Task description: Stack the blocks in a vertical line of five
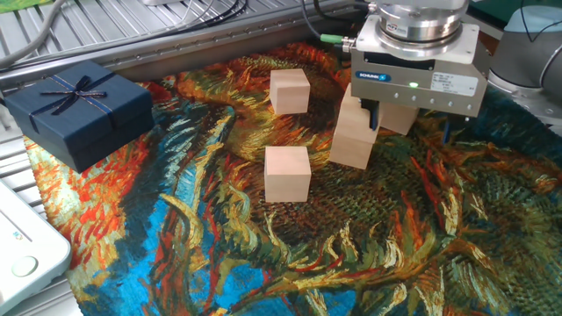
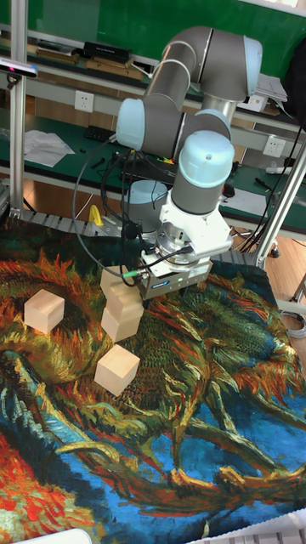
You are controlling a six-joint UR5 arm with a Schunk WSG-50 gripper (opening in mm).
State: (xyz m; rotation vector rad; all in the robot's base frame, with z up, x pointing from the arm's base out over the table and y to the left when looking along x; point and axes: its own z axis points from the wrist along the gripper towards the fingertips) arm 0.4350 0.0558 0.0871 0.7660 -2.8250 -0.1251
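Observation:
Five pale wooden blocks lie on the painted cloth. One block (image 1: 289, 91) (image 2: 44, 310) sits alone at the back. Another (image 1: 287, 173) (image 2: 117, 369) stands in the middle. A lower block (image 1: 352, 149) (image 2: 120, 325) carries an upper block (image 1: 355, 121) (image 2: 127, 299), set slightly askew. The fifth block (image 1: 399, 118) (image 2: 110, 277) is partly hidden behind the two-block stack. My gripper (image 1: 409, 127) (image 2: 161, 289) hangs open just right of the two-block stack. Its left finger (image 1: 373, 114) is beside the upper block. The fingers do not straddle the fifth block.
A dark navy gift box with a ribbon bow (image 1: 77, 107) sits at the cloth's left corner. A white device (image 1: 22, 246) lies at the lower left edge. A metal rail (image 1: 176, 44) runs behind the cloth.

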